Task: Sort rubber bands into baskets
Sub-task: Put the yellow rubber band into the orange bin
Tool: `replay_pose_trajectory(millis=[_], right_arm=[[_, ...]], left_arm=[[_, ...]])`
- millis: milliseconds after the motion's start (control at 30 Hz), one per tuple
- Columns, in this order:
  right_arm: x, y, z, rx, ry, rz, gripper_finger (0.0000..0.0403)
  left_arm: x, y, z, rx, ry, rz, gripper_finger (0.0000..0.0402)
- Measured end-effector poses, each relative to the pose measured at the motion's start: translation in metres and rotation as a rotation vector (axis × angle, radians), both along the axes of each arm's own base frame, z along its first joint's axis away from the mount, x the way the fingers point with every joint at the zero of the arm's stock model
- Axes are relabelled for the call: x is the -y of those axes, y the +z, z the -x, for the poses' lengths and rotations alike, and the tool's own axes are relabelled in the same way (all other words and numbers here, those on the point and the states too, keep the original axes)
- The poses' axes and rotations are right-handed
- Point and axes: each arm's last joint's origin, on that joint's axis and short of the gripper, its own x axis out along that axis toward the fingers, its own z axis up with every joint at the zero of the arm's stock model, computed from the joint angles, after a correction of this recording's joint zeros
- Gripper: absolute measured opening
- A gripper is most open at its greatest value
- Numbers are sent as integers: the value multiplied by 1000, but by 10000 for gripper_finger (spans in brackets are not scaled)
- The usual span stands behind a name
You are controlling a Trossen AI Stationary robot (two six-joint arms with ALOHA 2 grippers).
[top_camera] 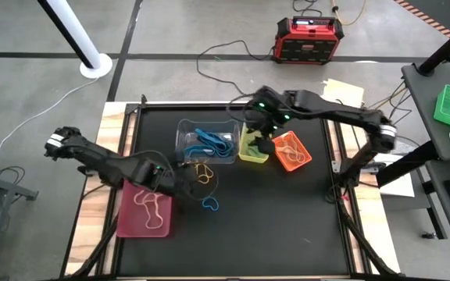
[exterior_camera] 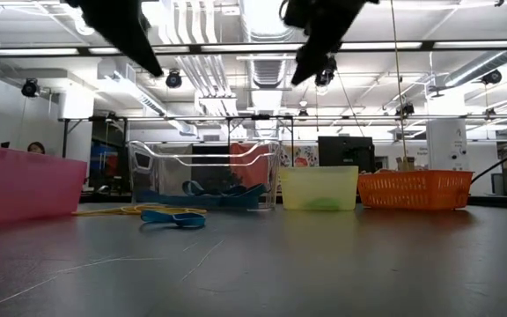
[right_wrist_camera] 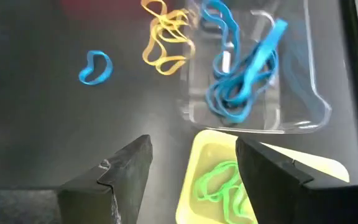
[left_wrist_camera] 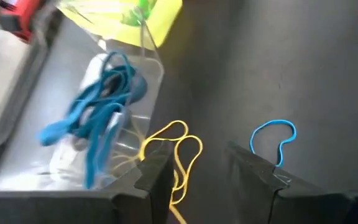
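My left gripper is open and empty, above the table just short of the yellow rubber bands that lie beside the clear tub. A loose blue band lies on the mat to their near side. My right gripper is open and empty, above the yellow-green bin, which holds green bands. The clear tub holds blue bands. The orange bin and the pink tray hold tan bands.
In the low view the pink tray, clear tub, yellow-green bin and orange bin stand in a row, with the blue band in front. The black mat's near right part is bare. A red box sits on the floor beyond the table.
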Motion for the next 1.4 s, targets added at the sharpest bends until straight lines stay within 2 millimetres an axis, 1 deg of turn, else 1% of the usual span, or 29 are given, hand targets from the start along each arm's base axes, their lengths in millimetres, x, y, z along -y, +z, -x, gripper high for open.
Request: replay_pose_trajectory(millis=[100,200,300,467,533,633,767,900,1067,1233,1400], right_arm=[[-16,5,19,52,-1,-7,224],[-31,5,34,112,11,-3,224],[-43,3,44,170,13,32,224],[-57,-6,58,190,-28,43,224],[-61,-11,61,208,-32,31,224],[-66,-24,62,191,-43,2,224],[-68,-39,63,171,-62,-22,224],[-68,-48,62,175,-68,-24,224],[-67,-49,60,206,-65,-19,224],[-67,-47,59,220,-59,-14,224],[-67,-46,59,223,-57,-13,224]], left_arm=[[-10,-21,-5,1,-25,72,118],[-10,-41,-7,34,-48,97,118],[-10,-59,-5,40,-48,113,118],[-11,-77,-3,25,-15,138,118],[-11,-82,-2,12,-11,135,119],[-12,-87,-1,-2,-13,129,128],[-14,-94,1,-20,2,103,149],[-16,-102,-1,-46,22,62,167],[-20,-119,-4,-122,30,-1,170],[-33,-130,-8,-169,90,-35,160],[-44,-142,-7,-231,112,-55,150]])
